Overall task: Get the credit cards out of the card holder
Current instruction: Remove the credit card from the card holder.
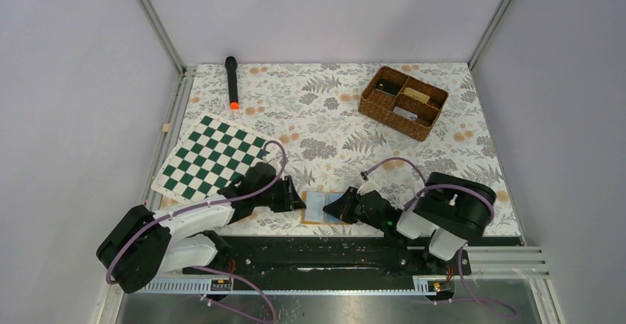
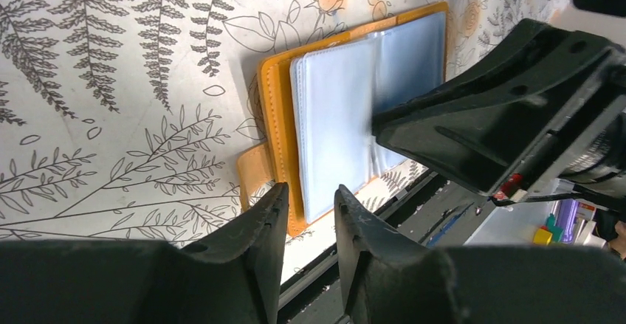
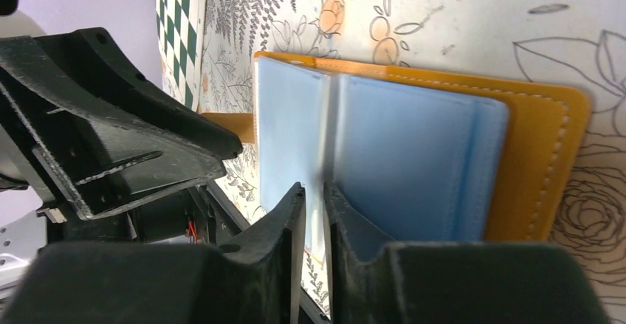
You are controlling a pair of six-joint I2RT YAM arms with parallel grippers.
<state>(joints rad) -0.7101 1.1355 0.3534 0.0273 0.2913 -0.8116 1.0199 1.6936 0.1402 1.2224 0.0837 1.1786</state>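
Note:
The orange-tan card holder [image 1: 322,208] lies open on the floral cloth at the table's front edge, between both grippers. Its clear sleeves look light blue in the left wrist view [image 2: 336,117] and the right wrist view [image 3: 406,154]. I cannot tell sleeve from light blue card. The beige card is hidden. My left gripper [image 1: 298,199] is open and empty, its tips [image 2: 310,200] at the holder's left orange edge [image 2: 277,117]. My right gripper [image 1: 338,207] is nearly shut [image 3: 311,191], with a thin upright sleeve edge running into the narrow gap at the fold.
A brown wicker compartment basket [image 1: 404,102] stands at the back right. A green-and-white chessboard [image 1: 210,158] lies at the left, close to the left arm. A black stick with an orange tip [image 1: 232,82] lies at the back left. A black rail [image 1: 325,254] runs just before the holder.

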